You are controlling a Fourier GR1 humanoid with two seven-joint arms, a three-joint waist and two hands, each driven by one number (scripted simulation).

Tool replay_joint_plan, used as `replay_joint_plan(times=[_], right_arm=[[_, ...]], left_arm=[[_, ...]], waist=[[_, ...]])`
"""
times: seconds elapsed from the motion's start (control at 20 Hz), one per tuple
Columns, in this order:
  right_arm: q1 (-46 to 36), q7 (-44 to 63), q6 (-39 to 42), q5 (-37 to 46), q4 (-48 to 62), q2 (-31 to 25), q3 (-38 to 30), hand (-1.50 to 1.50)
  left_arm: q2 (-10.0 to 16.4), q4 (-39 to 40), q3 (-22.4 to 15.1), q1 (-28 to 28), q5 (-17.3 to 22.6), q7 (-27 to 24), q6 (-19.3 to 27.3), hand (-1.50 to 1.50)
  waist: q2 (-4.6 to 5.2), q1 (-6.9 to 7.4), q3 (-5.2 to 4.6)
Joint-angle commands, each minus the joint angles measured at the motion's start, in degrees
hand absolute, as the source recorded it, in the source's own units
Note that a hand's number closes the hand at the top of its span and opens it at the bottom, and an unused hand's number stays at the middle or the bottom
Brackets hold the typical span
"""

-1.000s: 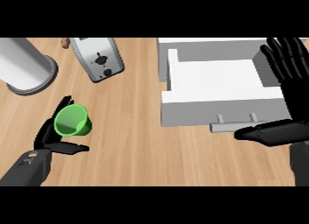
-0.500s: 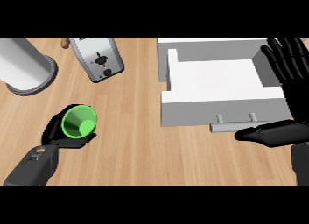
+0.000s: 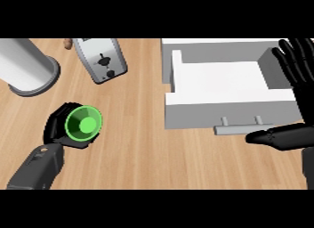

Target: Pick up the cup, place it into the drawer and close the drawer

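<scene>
Head view, looking steeply down. Wooden counter fills the field. Pale grey drawer stands pulled open at the upper right, its white inside bare and its bar handle on 2 posts facing the lower edge. Tall grey cylinder stands on a round base at the upper left. Right hand shows at the right edge, fingers straight and pointing up, thumb stretched leftward just beside the handle, holding nothing. Silver toaster lies near the top, between the cylinder and the drawer. Left hand at the lower left has its fingers curled round 1 green cup. The cup's mouth is tipped toward the viewer, well left of the drawer and outside it.
</scene>
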Motion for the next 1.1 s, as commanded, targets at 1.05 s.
replay_joint_plan(times=[1.05], right_arm=[[0.14, -0.27, -0.49, 0.26, 1.97, -0.76, -2.48, -1.50]], left_arm=[[-14.10, -27.54, -9.53, -18.88, 6.48, 23.93, 13.95, 1.50]], waist=[[-1.29, 2.26, 0.36]])
